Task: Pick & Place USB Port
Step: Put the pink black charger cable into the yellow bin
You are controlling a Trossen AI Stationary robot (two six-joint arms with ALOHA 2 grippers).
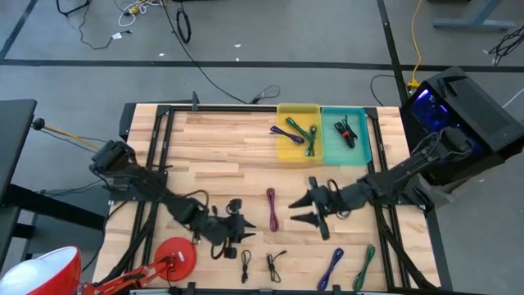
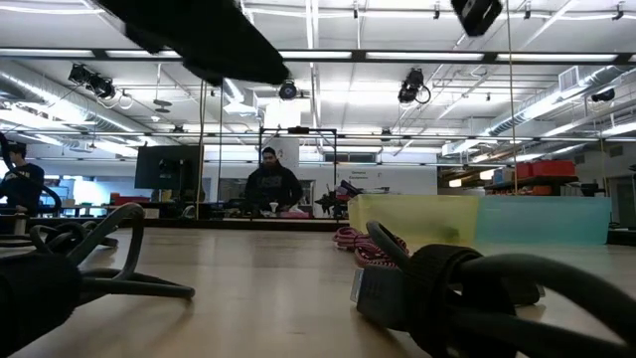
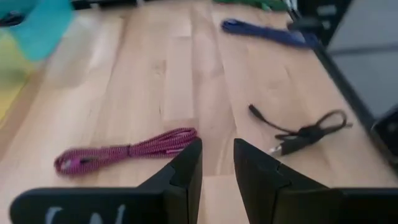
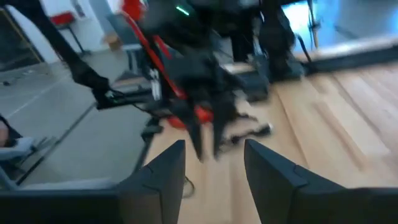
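Several coiled USB cables lie flat on the wooden table (image 1: 213,156). A magenta one (image 1: 271,209) lies mid-table. Two black ones (image 1: 246,262) (image 1: 274,264), a blue one (image 1: 332,266) and a green one (image 1: 366,266) lie by the near edge. My left gripper (image 1: 248,232) hangs left of the magenta cable (image 3: 124,151), open, fingers pointing toward the table's right. My right gripper (image 1: 295,210) hangs right of that cable, open, fingers pointing left. Nothing is between either pair of fingers (image 3: 217,146) (image 4: 214,146).
A yellow bin (image 1: 299,131) and a teal bin (image 1: 344,135), each holding cables, stand at the far edge. A red round lamp base (image 1: 176,256) sits near the front left. A computer case (image 1: 458,115) stands off the table's right side. People show in the room behind (image 2: 272,184).
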